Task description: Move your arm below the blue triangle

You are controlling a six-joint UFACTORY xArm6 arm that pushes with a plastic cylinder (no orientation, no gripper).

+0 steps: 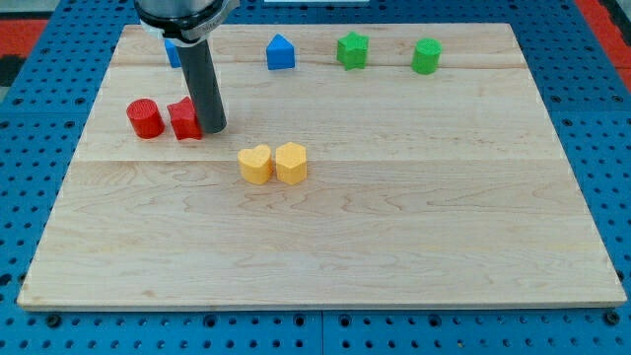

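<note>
Here, on the wooden tabletop (394, 227), our tip (214, 128) rests just right of a red block (184, 119), below a blue block (173, 51) mostly hidden behind the rod (the blue triangle is the other blue block, up and to the right). We have no fingers to report. Position is not yet reached; a move to the right remains.

On the pale wooden board (394, 247), my tip (214, 129) touches the right side of a red block (184, 119), with a red cylinder (145, 118) just left of it. A blue block (173, 52) sits partly hidden behind the dark rod (201, 84). Along the view's top stand a blue house-shaped block (280, 52) and 2 green blocks (352, 49) (427, 56). A yellow heart-shaped block (255, 164) touches a yellow hexagonal block (291, 162) near the centre.
</note>
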